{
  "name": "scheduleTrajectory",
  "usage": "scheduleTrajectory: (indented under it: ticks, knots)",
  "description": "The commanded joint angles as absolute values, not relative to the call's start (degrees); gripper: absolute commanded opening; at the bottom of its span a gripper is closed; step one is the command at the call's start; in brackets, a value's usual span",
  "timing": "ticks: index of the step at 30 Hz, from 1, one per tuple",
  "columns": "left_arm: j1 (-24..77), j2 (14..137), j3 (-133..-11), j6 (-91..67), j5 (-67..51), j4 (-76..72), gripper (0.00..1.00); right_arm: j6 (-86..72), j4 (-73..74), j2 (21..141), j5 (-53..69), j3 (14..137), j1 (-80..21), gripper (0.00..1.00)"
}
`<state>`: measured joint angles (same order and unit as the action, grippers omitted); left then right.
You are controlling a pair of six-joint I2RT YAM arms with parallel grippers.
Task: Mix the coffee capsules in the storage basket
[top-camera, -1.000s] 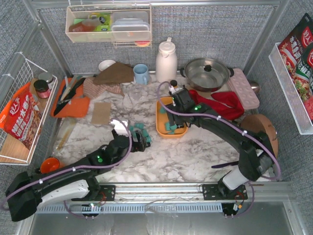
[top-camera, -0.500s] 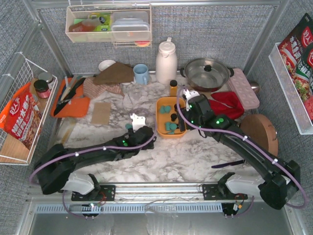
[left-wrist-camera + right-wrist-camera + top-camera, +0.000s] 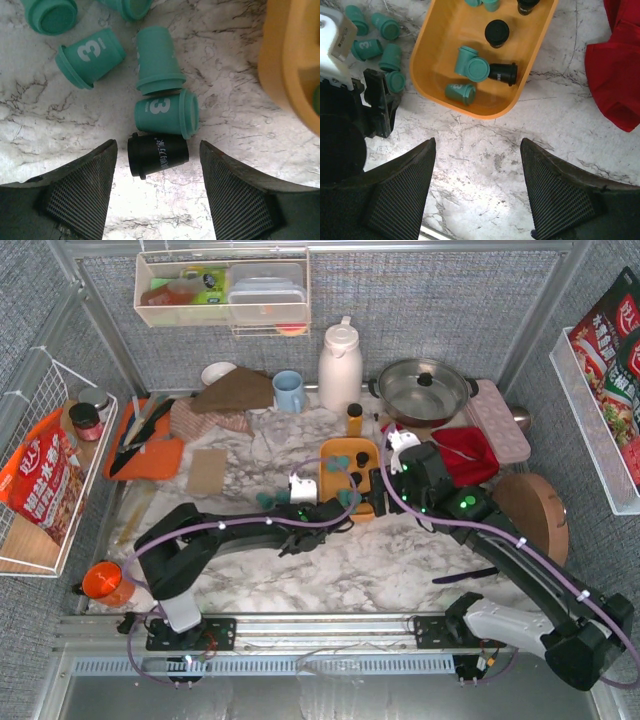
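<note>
Left end effector [image 3: 157,147]: jaws apart, straddling without touching a black coffee capsule [image 3: 159,156] lying on the counter [image 3: 60,120], long axis across the gap. Teal coffee capsules [image 3: 160,107] lie just above it; storage basket [image 3: 292,65] at upper right, holding others. Right end effector [image 3: 477,145], apart and empty, hovers below the basket in its own view.

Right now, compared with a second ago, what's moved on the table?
The left arm lowered toward the table at the basket's left side. Its open fingers now straddle a black capsule lying on the table, without gripping it. The right arm drew back off the basket toward its right, fingers open and empty. The basket stayed put.
</note>
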<state>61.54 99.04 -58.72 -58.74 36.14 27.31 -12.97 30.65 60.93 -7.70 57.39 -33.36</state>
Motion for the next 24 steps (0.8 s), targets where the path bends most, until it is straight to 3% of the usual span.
scheduleTrajectory:
  ticks: [1, 6, 16, 20, 24]
  knots:
    - [62.3, 101.7, -60.4, -63.9, 38.0, 33.5, 0.75, -13.4, 29.9, 60.1, -6.4, 55.6, -33.4, 0.73]
    - [62.9, 101.4, -59.9, -65.8, 38.6, 33.2, 0.7, -13.4, 30.0, 59.1, -5.7, 55.0, -33.4, 0.73]
    - [62.9, 100.5, -59.8, -65.5, 39.8, 32.7, 0.43, -13.2, 30.4, 58.5, -5.7, 55.1, -33.4, 0.73]
    - [63.0, 95.7, -58.7, -63.2, 40.6, 30.6, 0.37, -13.3, 31.1, 58.1, -5.1, 55.8, -33.4, 0.73]
    - [63.1, 85.8, -53.6, -53.0, 37.8, 19.0, 0.31, -13.3, 32.0, 57.3, -4.2, 56.7, -33.4, 0.73]
